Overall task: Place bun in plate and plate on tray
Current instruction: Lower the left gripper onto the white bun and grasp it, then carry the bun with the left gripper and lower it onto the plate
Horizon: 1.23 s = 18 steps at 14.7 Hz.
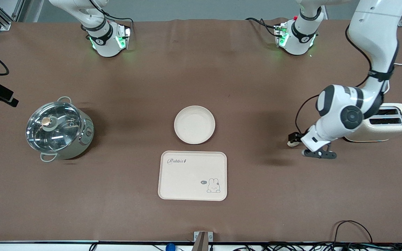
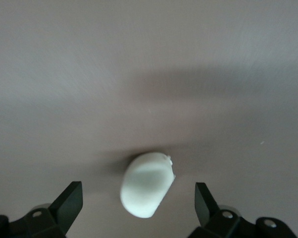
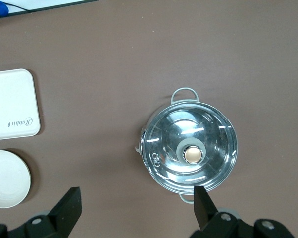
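Left tool (image 2: pixel 138 206): fingers spread wide, holding nothing, low over the bun (image 2: pixel 146 184); in the front view the arm hides most of it.
Bun: on the table (image 1: pixel 257 87), beside the toaster (image 1: pixel 393 129), partly hidden there.
Right tool (image 3: pixel 137 207): open, empty, waiting over the pot (image 3: pixel 189 153); at the left edge of the front view.
Plate (image 1: pixel 194 124): empty, toward the right arm's end from the toaster.
Tray (image 1: pixel 192 175): just nearer the camera than the plate, not touching.

Open table all round the plate (image 1: pixel 194 124) and tray (image 1: pixel 192 175), easy passage there. The toaster (image 1: pixel 384 122) crowds the left arm's end, close by the bun (image 1: pixel 293 142). The pot (image 1: pixel 59 129) blocks the right arm's end.
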{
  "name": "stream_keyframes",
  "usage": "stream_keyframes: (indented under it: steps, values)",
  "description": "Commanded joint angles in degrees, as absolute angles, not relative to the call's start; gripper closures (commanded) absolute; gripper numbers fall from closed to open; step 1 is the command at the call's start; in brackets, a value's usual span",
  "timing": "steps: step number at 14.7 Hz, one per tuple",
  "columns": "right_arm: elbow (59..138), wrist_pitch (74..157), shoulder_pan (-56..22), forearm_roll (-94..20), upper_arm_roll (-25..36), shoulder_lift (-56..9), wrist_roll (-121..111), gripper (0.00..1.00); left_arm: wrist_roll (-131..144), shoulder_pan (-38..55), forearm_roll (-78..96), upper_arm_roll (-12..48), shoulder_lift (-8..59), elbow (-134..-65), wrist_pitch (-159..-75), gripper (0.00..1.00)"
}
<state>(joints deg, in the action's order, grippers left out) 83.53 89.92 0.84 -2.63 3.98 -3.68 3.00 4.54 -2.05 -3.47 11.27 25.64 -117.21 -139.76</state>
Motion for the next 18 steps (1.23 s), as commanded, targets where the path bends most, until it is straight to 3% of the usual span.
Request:
stream_keyframes:
  steps: [1, 3, 4, 11, 12, 15, 18]
  values:
    - [83.67, 90.35, 1.14, -3.51, 3.69, -3.87, 1.85, 0.0, 5.19, -2.55, -3.78, 11.51, 25.4, -119.09, -142.55, 0.0]
    - [83.67, 90.79, 1.23, -3.6, 3.69, -3.95, 1.85, 0.0, 5.19, -2.81, -3.78, 11.51, 27.24, -119.0, -145.35, 0.06]
    - [83.67, 91.23, 1.23, -3.52, 3.69, -3.96, 1.76, 0.0, 5.1, -2.81, -3.95, 11.51, 27.94, -119.0, -146.68, 0.14]
    - [83.58, 91.32, -0.53, -3.69, 3.52, -4.31, 1.76, 0.0, 5.01, -2.55, -3.95, 11.78, 27.43, -118.66, -146.52, 0.95]
    - [83.58, 91.32, -0.61, -3.69, 3.52, -4.22, 1.76, 0.0, 5.36, -2.37, -3.96, 12.82, 25.86, -118.22, -145.12, 0.99]
    - [83.67, 90.88, -0.44, -3.6, 3.52, -4.22, 1.67, 0.0, 21.28, -0.8, -3.07, 19.23, 24.43, -107.7, -125.57, 0.99]
    - [83.67, 90.44, -0.35, -3.6, 3.6, -4.04, 1.93, 0.0, 39.15, 8.75, -3.34, 21.27, 26.36, -102.15, -122.43, 0.99]
